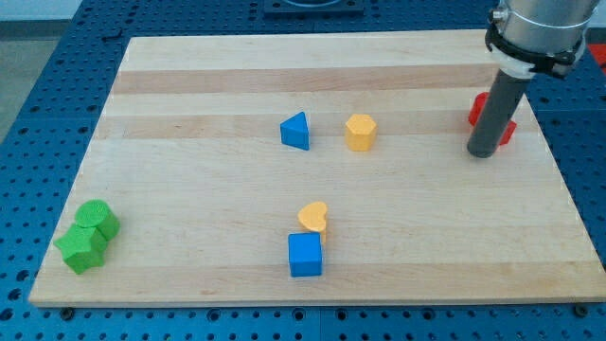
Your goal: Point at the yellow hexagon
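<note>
The yellow hexagon point(360, 132) sits on the wooden board point(189, 189) a little right of centre, in the upper half. My tip point(483, 152) rests on the board far to the view's right of it, roughly level with it. The dark rod stands in front of a red block point(480, 107) and partly hides it; its shape cannot be made out. A blue triangle point(295, 131) lies just left of the yellow hexagon.
A yellow heart point(313, 217) touches a blue cube point(305, 254) below centre. A green cylinder point(98, 219) and a green star point(80, 249) sit together at the bottom left corner. The board's right edge is close to the rod.
</note>
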Tool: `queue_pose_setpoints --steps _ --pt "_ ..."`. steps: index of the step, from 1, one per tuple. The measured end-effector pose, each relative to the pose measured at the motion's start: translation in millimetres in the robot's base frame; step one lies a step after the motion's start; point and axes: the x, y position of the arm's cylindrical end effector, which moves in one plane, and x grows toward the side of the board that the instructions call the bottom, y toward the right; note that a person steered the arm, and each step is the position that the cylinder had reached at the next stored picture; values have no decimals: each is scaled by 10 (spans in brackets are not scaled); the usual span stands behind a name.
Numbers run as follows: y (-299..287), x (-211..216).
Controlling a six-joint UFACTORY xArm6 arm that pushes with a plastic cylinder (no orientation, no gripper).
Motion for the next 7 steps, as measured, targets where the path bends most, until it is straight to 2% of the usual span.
queue_pose_setpoints --steps 2,4,7 --pt "-654 34" --pt "-608 -126" --pt "-421 -781"
